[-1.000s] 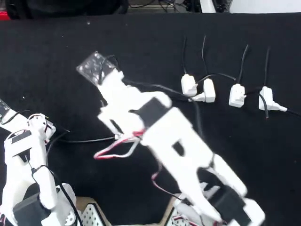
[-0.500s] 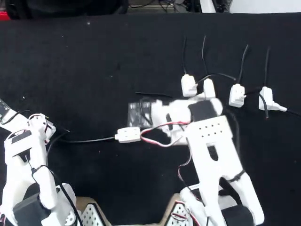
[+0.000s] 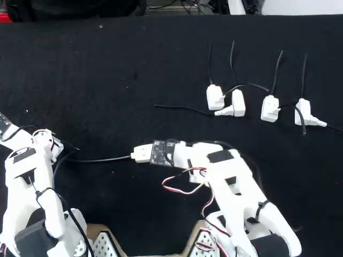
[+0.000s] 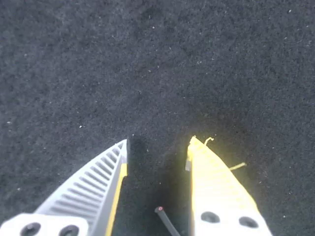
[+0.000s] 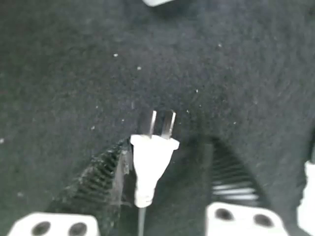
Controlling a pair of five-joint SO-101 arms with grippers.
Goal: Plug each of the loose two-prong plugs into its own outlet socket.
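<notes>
right arm (image 3: 230, 176) swung back, fingers (image 5: 98, 179) now straddling the loose plug (image 5: 150, 160)

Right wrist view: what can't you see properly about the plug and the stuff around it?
White piece beyond the prongs: cut off by the right wrist view's edge, so what it is stays unknown.
Cord of the plug: runs out of the picture, its far end unseen.
Ribbed finger of the right gripper: shadow hides whether it touches the plug.

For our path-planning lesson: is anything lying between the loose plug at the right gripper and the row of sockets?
Yes. A thin black cord lies across the way from the plug, which sits in the open right gripper, to the sockets. Nothing else visible is in between.
</notes>
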